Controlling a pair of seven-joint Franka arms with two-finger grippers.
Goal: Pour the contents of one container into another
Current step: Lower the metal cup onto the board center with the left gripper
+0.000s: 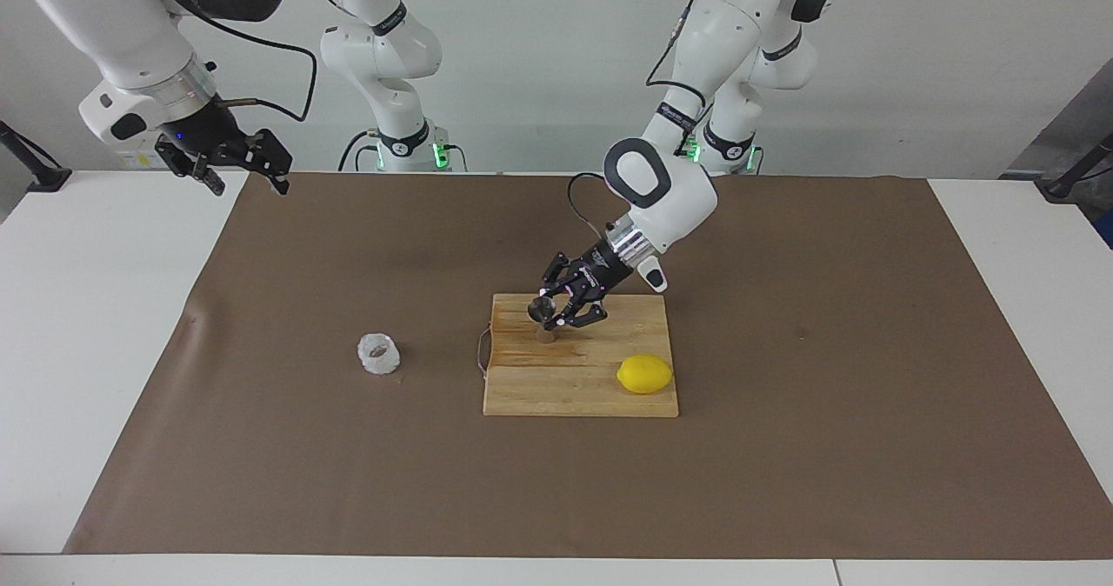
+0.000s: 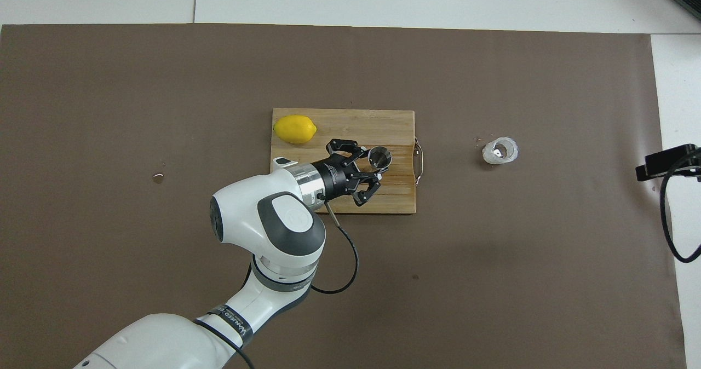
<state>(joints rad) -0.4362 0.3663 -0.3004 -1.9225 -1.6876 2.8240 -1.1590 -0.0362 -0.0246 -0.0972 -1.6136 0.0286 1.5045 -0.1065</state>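
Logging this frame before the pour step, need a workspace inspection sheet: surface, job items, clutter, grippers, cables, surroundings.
Surface: brown mat over a white table; small droplet on the mat toward the left arm's end.
Job items: steel jigger upright on the cutting board; clear crinkly cup on the mat, toward the right arm's end.
Clutter: lemon on the board.
Grippers: left gripper closed around the jigger; right gripper waits raised over the mat's edge.
Cables: black cable looping off the left wrist.
Surroundings: plain wall; green-lit robot arm bases behind the mat.
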